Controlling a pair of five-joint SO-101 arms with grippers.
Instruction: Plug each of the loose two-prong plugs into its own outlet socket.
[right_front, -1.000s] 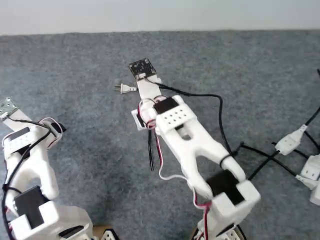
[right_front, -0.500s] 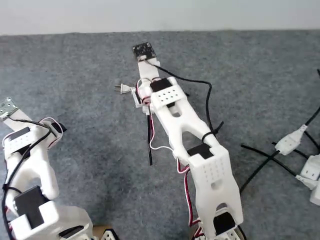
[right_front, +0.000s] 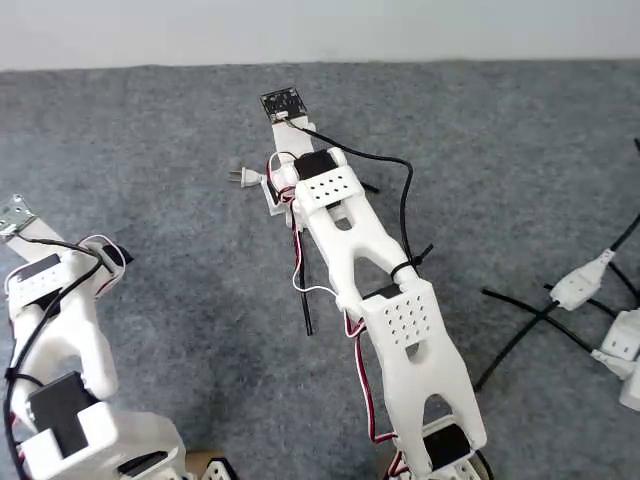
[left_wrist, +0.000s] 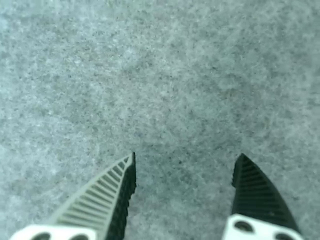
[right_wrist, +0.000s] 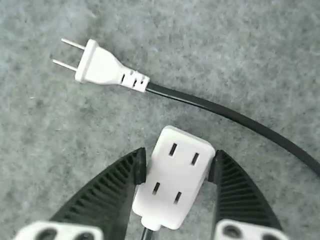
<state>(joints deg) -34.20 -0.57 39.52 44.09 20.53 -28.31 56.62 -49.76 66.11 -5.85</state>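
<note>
Towards the far edge of the grey carpeted table, the right gripper has its part-open fingers on either side of the white plastic socket block just beside the white two-prong plug on its black cord, seemingly to bring the two together, while the left gripper hangs spread over bare carpet by the left edge.

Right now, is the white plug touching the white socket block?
Apart. The right wrist view shows a plain strip of bare carpet between the plug and the socket block; the plug's prongs point away from it.
</note>
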